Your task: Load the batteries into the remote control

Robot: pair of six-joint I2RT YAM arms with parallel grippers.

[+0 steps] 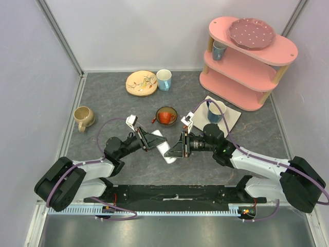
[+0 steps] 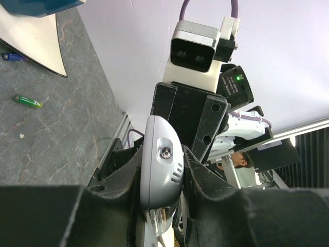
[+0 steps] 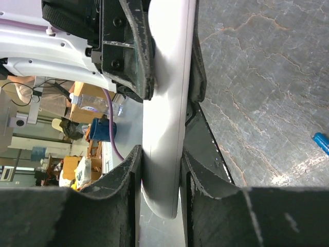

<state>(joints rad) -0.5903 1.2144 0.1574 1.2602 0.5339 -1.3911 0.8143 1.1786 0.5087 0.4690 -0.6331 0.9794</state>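
The white remote control [image 1: 165,146] is held off the table between both grippers at the middle. My left gripper [image 1: 150,140] is shut on one end of it; in the left wrist view the remote [image 2: 162,164] sits clamped between the fingers, its rounded end with a small screw showing. My right gripper [image 1: 177,146] is shut on the other end, and the remote [image 3: 167,113] stands edge-on between its fingers in the right wrist view. A green battery [image 2: 28,101] and a blue battery [image 2: 11,56] lie on the table. A blue battery [image 3: 321,142] shows at the right edge of the right wrist view.
A red cup in a dark bowl [image 1: 166,116] sits just behind the grippers. A blue mug [image 1: 216,110] stands on a white napkin [image 1: 231,117]. A beige mug [image 1: 83,117] is at the left. A plate [image 1: 141,82], a light blue mug [image 1: 164,79] and a pink shelf [image 1: 247,62] are at the back.
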